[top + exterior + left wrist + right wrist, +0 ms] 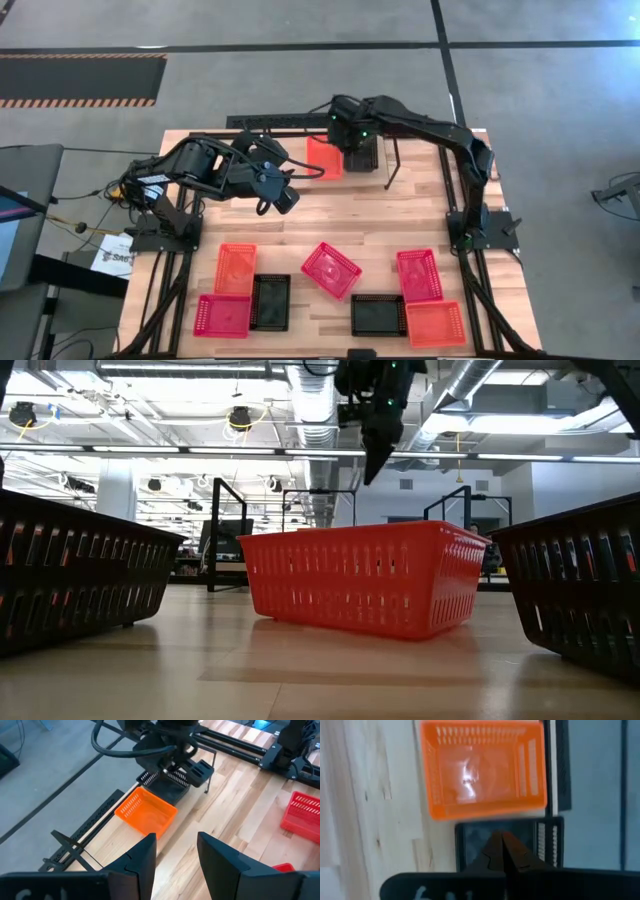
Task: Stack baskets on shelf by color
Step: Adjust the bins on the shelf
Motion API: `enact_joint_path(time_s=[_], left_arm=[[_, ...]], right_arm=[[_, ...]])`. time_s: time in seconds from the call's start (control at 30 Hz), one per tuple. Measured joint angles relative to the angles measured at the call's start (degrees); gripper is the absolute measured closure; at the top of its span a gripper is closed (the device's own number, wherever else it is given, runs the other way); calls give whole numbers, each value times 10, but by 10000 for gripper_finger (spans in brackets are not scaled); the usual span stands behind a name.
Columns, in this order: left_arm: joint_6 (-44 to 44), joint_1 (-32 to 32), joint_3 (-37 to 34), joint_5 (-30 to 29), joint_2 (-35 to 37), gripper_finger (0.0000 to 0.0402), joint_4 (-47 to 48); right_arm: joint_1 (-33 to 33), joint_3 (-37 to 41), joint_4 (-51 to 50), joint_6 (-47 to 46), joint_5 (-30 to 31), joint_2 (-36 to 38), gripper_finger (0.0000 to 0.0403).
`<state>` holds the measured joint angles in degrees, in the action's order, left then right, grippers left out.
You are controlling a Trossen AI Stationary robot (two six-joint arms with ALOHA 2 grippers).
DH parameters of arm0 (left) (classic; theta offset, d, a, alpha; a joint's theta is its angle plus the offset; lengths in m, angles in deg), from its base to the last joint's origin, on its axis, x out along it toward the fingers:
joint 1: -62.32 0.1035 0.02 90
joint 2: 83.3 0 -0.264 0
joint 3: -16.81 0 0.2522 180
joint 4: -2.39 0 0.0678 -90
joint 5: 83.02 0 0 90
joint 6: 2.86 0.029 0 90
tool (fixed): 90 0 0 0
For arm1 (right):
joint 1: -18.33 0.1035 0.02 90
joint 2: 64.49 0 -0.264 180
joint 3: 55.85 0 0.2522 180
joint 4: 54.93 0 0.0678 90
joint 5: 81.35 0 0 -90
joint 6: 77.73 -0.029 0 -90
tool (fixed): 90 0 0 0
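Two baskets sit on the shelf: one orange, one black beside it. My right pincer hangs over the black one, fingers pressed together (nothing held). My left pincer waits nearby, fingers apart, empty. Seven more baskets lie along the table's near edge.

Baskets are seen as slotted plastic w/ slight gloss; orange one reflects light; tabletop is pale smooth wood planks, satin finish
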<state>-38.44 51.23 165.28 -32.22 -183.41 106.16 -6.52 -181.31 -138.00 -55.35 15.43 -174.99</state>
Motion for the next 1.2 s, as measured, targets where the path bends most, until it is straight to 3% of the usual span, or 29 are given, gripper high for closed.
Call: enact_joint_path(time_s=[0.27, 0.47, 1.07, 1.2], left_arm=[[2, -5, 0, 1, 0, 269, 0], [1, -10, 0, 1, 0, 269, 0], [-2, -12, 0, 0, 0, 269, 0], [-2, -12, 0, 0, 0, 269, 0]], right_arm=[[-23, 107, -3, -7, -4, -5, 403], [-23, 172, 54, 11, -4, -6, 403], [13, 186, 6, 12, -9, -3, 403], [25, 186, 10, 12, 14, 4, 403]])
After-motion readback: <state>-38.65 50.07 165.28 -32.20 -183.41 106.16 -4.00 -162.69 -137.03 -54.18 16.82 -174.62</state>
